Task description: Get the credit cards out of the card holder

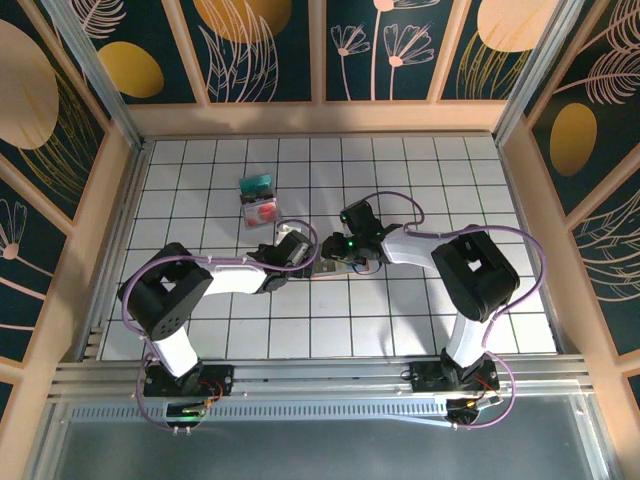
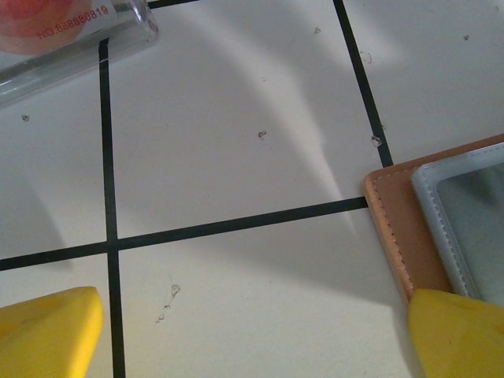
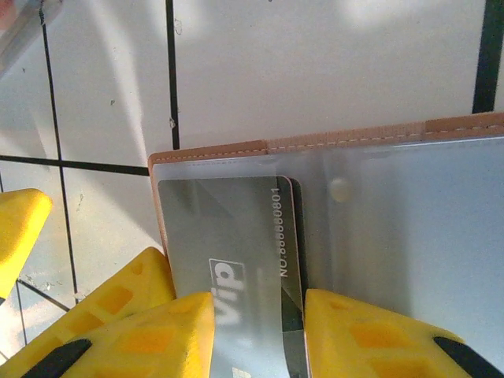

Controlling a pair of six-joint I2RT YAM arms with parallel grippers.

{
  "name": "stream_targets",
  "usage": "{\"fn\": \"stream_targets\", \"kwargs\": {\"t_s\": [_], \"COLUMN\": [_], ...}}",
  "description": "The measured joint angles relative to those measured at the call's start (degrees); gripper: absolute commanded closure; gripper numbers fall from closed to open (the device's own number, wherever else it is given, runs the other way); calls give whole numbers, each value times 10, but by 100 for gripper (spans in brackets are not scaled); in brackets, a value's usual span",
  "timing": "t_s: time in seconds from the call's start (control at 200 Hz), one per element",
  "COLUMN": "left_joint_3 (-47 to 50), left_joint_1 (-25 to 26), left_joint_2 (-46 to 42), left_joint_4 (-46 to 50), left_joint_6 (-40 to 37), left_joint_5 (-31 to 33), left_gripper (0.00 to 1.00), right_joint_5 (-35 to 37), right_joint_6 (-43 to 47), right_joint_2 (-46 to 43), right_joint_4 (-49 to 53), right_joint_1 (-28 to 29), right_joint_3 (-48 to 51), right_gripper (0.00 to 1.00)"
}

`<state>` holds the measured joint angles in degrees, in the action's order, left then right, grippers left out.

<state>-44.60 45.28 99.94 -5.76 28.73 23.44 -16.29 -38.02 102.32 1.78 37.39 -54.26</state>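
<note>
The card holder (image 1: 333,267) lies open on the tiles between my two grippers, tan rim (image 3: 213,147) up, clear grey sleeves inside. A silver credit card (image 3: 228,228) marked VIP sits in its left sleeve, with a darker card's edge (image 3: 294,236) behind it. My right gripper (image 3: 258,339) is open, its yellow fingers astride the silver card's near end. My left gripper (image 2: 256,339) is wide open over bare tile, its right finger (image 2: 457,331) over the holder's corner (image 2: 394,228). A teal card (image 1: 256,184) and a red-and-white card (image 1: 262,211) lie on the table beyond.
The red-and-white card (image 2: 63,24) shows at the top left of the left wrist view, close to the left gripper. The two grippers (image 1: 292,250) (image 1: 350,248) stand close together at the table's middle. Wooden walls (image 1: 120,200) ring the tiled table.
</note>
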Motion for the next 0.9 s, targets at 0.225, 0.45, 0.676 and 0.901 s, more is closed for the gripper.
{"fn": "stream_targets", "kwargs": {"t_s": [0.225, 0.45, 0.676, 0.901], "left_joint_3": [-1, -1, -1, -1], "left_joint_1": [0, 0, 0, 0], "left_joint_2": [1, 1, 1, 1], "left_joint_4": [0, 1, 2, 2], "left_joint_6": [0, -2, -2, -2], "left_joint_5": [0, 3, 7, 7], "left_gripper": [1, 1, 1, 1], "right_joint_5": [-3, -25, -66, -92], "right_joint_6": [1, -1, -3, -4], "right_joint_2": [0, -5, -24, -28], "right_joint_4": [-10, -50, -97, -119], "right_joint_1": [0, -9, -19, -19], "right_joint_3": [5, 32, 70, 84], "right_gripper": [67, 72, 74, 74]}}
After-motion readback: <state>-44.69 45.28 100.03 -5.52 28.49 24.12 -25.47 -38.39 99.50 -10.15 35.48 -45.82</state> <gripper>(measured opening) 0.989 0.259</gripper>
